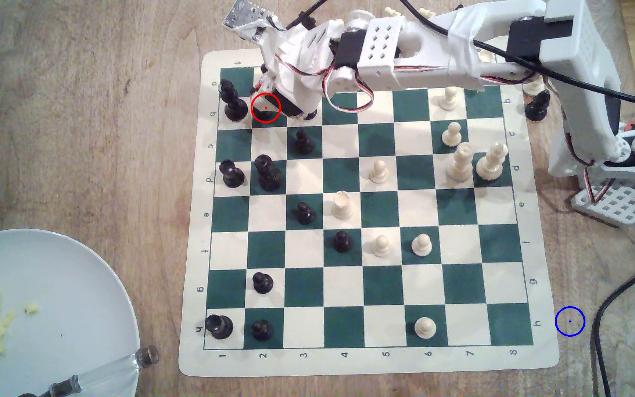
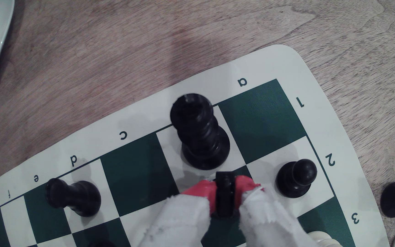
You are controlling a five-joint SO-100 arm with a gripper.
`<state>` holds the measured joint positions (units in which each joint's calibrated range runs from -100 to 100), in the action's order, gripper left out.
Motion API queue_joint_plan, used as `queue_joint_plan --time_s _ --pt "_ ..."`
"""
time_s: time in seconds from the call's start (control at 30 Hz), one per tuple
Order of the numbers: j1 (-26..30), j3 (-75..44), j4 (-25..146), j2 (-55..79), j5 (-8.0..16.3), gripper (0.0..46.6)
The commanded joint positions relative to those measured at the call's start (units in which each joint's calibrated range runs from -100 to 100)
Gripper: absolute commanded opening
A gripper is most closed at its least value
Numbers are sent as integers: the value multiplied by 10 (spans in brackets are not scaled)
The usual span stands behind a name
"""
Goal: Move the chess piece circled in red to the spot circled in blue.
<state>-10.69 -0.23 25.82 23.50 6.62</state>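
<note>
1. Wooden tabletop (image 1: 79, 114) is seen as the base surface; a roll-up chess mat (image 1: 361, 362) is laid on it, w/ a pale plate (image 1: 60, 290) of food scraps at the exterior view's lower left.
2. SO-100 arm (image 1: 442, 57) is stretched across the mat's far edge so the gripper (image 2: 225, 190) is brought down at the b2 square.
3. Gripper is closed on the chess piece circled in red (image 2: 225, 194): red-tipped fingers (image 2: 201, 192), cloth-wrapped higher up, are pressed to both sides. Piece is still low over its dark square; whether lifted can't be told.
4. Blue-circled spot (image 1: 570, 321) is on bare wood off the mat's h8 corner, well apart; a black cable (image 1: 602, 336) is lying just beside it, a likely snag.
5. Tall black piece (image 2: 200, 133) is just beside the grip, black pawn (image 2: 296, 178) near the other side; a straight-up lift is judged safest.
</note>
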Motion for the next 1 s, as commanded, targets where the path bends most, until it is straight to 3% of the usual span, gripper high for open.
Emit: queue_joint_plan --time_s 0.0,0.33,0.63,0.87,0.97 --pt "3 -19 -12 -21 -1 13" --pt "1 18 -7 -89 -3 12" --pt "6 116 27 -251 -7 11" --pt "41 206 95 -448 -7 11" --pt "82 247 144 -550 -7 11"
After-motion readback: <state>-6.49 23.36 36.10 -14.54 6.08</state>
